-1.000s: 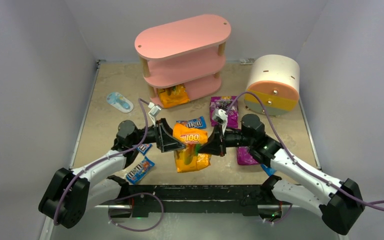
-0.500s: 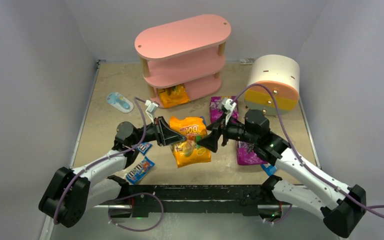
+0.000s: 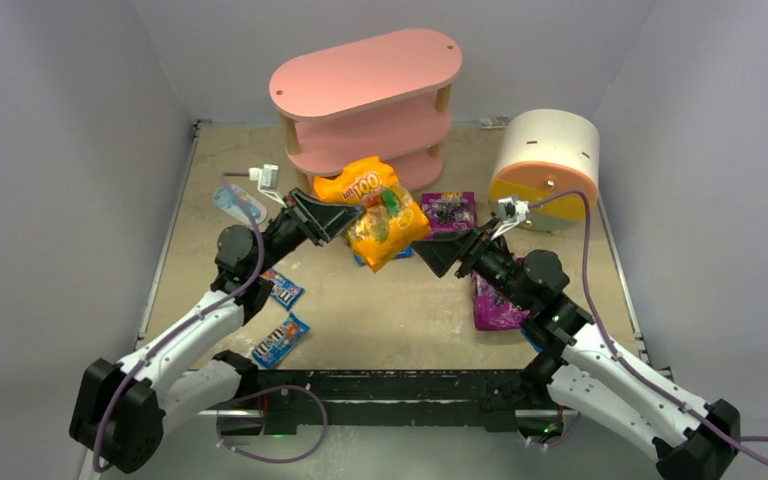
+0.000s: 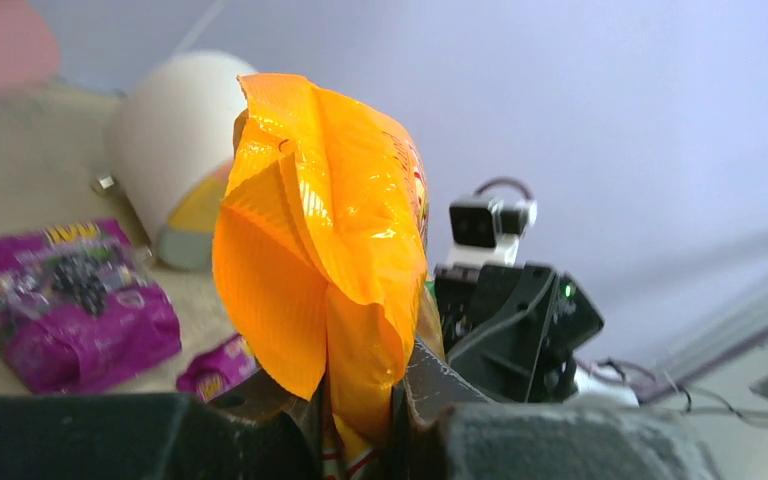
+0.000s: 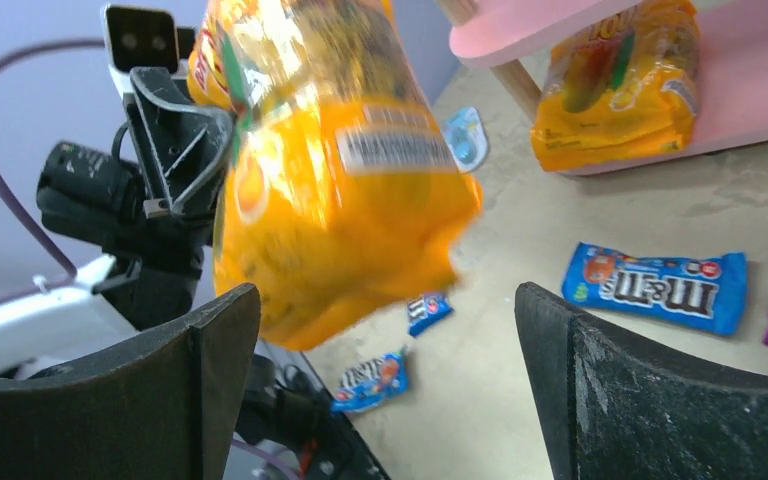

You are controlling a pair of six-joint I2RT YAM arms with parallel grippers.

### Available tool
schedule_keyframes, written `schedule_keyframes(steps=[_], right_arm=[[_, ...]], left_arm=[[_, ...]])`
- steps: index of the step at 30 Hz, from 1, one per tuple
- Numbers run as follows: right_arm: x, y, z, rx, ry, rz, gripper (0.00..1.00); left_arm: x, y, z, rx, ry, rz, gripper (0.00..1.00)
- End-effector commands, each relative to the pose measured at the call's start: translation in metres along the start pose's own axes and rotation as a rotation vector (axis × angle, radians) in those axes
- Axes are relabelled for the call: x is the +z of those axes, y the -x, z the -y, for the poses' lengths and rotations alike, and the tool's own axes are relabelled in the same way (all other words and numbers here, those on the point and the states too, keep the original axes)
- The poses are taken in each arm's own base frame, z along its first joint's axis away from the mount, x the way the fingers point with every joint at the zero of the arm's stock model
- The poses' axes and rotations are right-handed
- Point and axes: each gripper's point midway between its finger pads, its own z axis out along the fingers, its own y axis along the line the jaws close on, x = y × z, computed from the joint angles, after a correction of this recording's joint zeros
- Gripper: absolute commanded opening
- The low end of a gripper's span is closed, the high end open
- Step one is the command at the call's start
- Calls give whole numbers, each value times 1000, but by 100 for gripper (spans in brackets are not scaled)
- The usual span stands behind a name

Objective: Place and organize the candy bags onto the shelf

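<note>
Left gripper (image 3: 340, 210): jaws nearly closed, pinching one edge of an orange candy bag (image 3: 380, 212); the rest of the bag hangs free.
Held bag, position: lifted clear of the table (image 3: 400, 310), in front of the lower tiers of the pink shelf (image 3: 365, 72), between the two grippers.
Right gripper (image 3: 428, 246): jaws spread wide, nothing between them; the held bag hangs just ahead of its fingers.
Second orange bag (image 5: 615, 85): lying on the shelf's bottom tier, at its left end.
Upper tiers: no bags seen on them.
Purple bags: one (image 3: 450, 212) flat on the table right of the shelf; another (image 3: 492, 305) partly under the right arm.
Blue packets: two (image 3: 280, 341) (image 3: 283, 291) beside the left arm; a third (image 5: 657, 285) on the table before the shelf.
Drawer unit (image 3: 550, 150): right of the shelf, apart from it.
</note>
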Motion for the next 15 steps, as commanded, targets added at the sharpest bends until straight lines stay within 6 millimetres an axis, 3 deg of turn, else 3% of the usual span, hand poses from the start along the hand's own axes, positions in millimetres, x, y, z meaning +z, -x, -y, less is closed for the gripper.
schedule_keyframes(steps=[1,7,15], right_arm=[[3,32,-32,183,148,162,98],[21,42,-79,216,378,121,98],[43,48,-102,326,543,118,98]], left_arm=[[-4,82,46,108,4,341,0],[-14,89,57,67,-32,405,0],[-5,78,55,-45,-124,364,0]])
